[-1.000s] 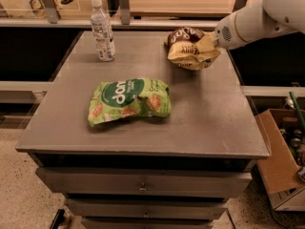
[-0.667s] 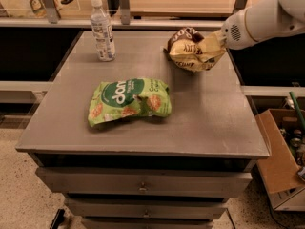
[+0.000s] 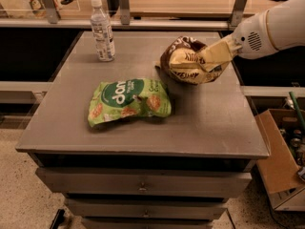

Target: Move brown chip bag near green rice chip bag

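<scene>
While my tool (image 3: 205,62) is pinching the brown chip bag (image 3: 180,61), I am seeing both sitting beyond and right of the green rice chip bag (image 3: 128,101), apart from it, over the bench (image 3: 214,123).

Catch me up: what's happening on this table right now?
The robot's arm reaches in from the right, and its tool is shut on the brown bag at the back right of the table. The green bag lies flat nearer the front, left of the brown one, with a gap between them. A bottle stands upright at the back left. The brown bag is not yet beside the green one.
</scene>
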`<state>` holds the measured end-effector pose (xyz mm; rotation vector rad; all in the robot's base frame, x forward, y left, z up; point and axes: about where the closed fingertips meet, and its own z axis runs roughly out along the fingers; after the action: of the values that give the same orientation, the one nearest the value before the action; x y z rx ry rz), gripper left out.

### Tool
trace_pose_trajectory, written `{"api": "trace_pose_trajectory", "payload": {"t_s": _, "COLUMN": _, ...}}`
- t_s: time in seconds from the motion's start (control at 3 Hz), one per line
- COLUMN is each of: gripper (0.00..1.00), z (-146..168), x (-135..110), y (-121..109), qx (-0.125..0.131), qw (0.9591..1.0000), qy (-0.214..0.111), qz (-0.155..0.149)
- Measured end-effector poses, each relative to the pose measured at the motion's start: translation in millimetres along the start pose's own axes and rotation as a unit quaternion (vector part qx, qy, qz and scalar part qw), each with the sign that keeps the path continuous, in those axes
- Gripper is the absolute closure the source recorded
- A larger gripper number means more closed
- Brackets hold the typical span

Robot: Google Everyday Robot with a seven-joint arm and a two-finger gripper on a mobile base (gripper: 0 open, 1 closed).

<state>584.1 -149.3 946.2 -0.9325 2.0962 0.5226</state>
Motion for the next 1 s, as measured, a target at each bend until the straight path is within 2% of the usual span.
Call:
{"api": "trace_pose_trajectory", "payload": {"t_s": 0.33, "gripper": 1.0, "z": -14, "x": -1, "y": 28, "qx": -0.005, "qw": 0.9994, "qy": -0.023, "qz": -0.025}}
{"api": "trace_pose_trajectory", "payload": {"t_s": 0.67, "gripper": 1.0, "z": -19, "x": -7, "y": 45, "qx": -0.015, "qw": 0.9981, "qy": -0.051, "qz": -0.031}}
{"api": "trace_pose_trajectory", "payload": {"t_s": 1.0, "gripper": 1.0, "z": -15, "x": -16, "y": 55, "qx": -0.036, "qw": 0.9958, "qy": -0.078, "qz": -0.032}}
